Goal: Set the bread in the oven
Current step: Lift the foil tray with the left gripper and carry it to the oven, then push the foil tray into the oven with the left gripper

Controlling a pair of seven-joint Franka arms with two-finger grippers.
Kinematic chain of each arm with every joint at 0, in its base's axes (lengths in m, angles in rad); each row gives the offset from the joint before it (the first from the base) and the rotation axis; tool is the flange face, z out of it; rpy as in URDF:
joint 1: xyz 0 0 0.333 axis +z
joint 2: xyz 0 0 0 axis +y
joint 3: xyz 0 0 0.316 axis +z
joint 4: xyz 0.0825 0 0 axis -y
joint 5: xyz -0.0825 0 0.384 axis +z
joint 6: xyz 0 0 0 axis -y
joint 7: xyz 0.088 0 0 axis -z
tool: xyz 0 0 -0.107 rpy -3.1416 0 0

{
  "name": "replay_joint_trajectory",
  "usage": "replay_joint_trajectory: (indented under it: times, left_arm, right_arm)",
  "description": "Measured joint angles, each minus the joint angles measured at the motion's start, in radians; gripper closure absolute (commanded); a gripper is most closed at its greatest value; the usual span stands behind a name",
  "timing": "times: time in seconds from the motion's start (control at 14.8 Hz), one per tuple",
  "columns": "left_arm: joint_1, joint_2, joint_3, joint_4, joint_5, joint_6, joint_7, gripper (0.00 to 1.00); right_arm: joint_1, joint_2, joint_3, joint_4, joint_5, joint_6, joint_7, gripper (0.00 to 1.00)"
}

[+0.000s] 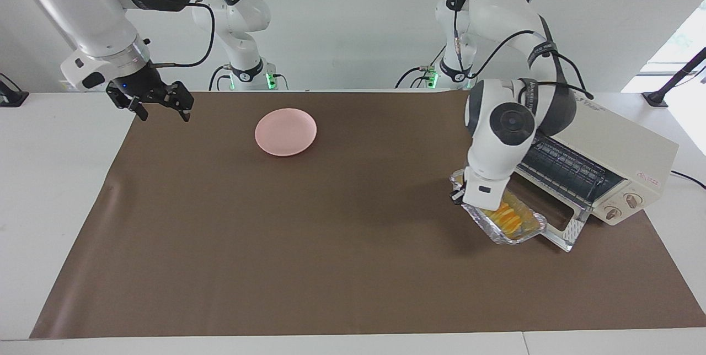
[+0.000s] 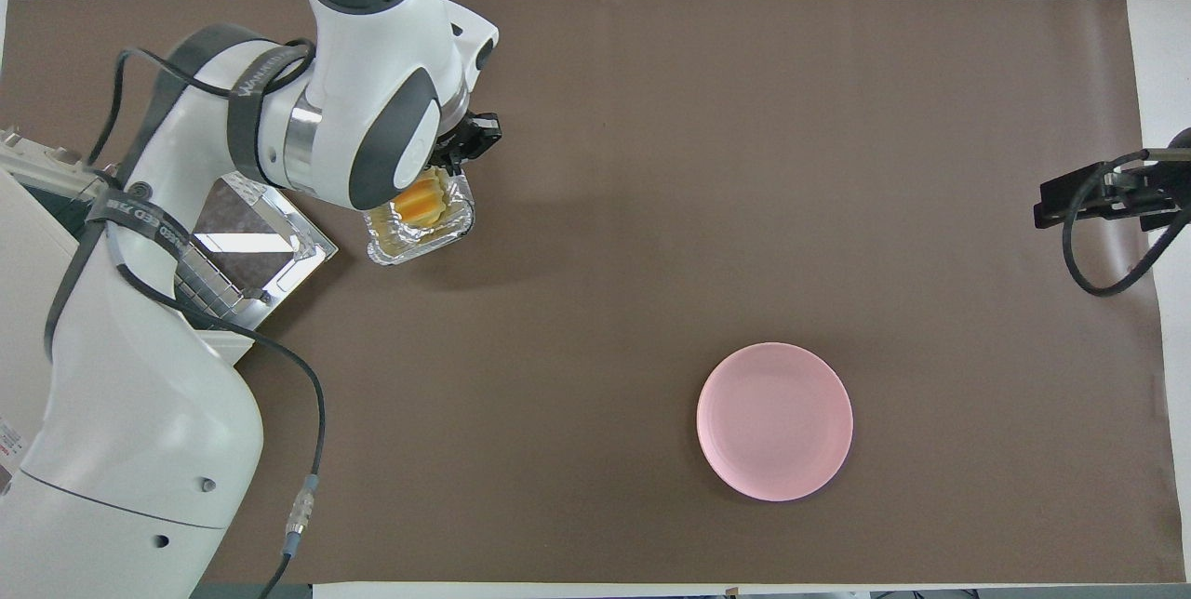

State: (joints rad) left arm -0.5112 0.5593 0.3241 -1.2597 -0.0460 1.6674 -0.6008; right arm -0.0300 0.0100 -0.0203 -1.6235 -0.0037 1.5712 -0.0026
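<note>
One ridged golden bread [image 1: 508, 216] in crinkled foil tray [image 1: 530, 231] — left fingers [image 1: 458, 194] pinching its rim, right fingers [image 1: 141, 110] spread.

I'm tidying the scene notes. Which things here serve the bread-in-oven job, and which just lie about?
In the job:
- bread, in the foil tray
- left gripper, shut on the tray's rim, beside the oven door
- oven, door open

Lying about:
- pink plate
- right gripper, open, waiting
</note>
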Motion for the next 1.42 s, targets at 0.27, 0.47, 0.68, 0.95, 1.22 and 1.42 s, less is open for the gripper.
replay_joint_trajectory:
  times: [0.27, 0.47, 0.68, 0.95, 1.22, 1.42]
  left_arm:
    - [0.002, -0.003, 0.073, 0.000, 0.007, -0.033, 0.000, 1.00]
    - [0.018, -0.003, 0.088, 0.000, 0.030, -0.070, 0.000, 1.00]
    - [0.066, -0.003, 0.091, -0.001, 0.031, -0.133, 0.000, 1.00]
    - [0.105, -0.010, 0.092, -0.033, 0.031, -0.167, 0.003, 1.00]
    - [0.116, -0.035, 0.095, -0.094, 0.033, -0.178, 0.002, 1.00]
    - [0.114, -0.068, 0.097, -0.170, 0.070, -0.186, 0.002, 1.00]
  right_arm:
    - [0.001, 0.000, 0.000, 0.000, 0.000, 0.004, -0.050, 0.00]
    - [0.003, 0.000, 0.000, 0.000, 0.000, 0.004, -0.105, 0.00]
    - [0.007, 0.000, 0.000, -0.005, 0.000, -0.001, -0.116, 0.00]
    - [0.011, 0.000, 0.000, -0.011, 0.000, -0.003, -0.116, 0.00]
    - [0.011, 0.000, -0.001, -0.011, 0.000, -0.003, -0.116, 0.00]
    - [0.010, 0.000, -0.005, -0.011, 0.000, -0.003, -0.116, 0.00]
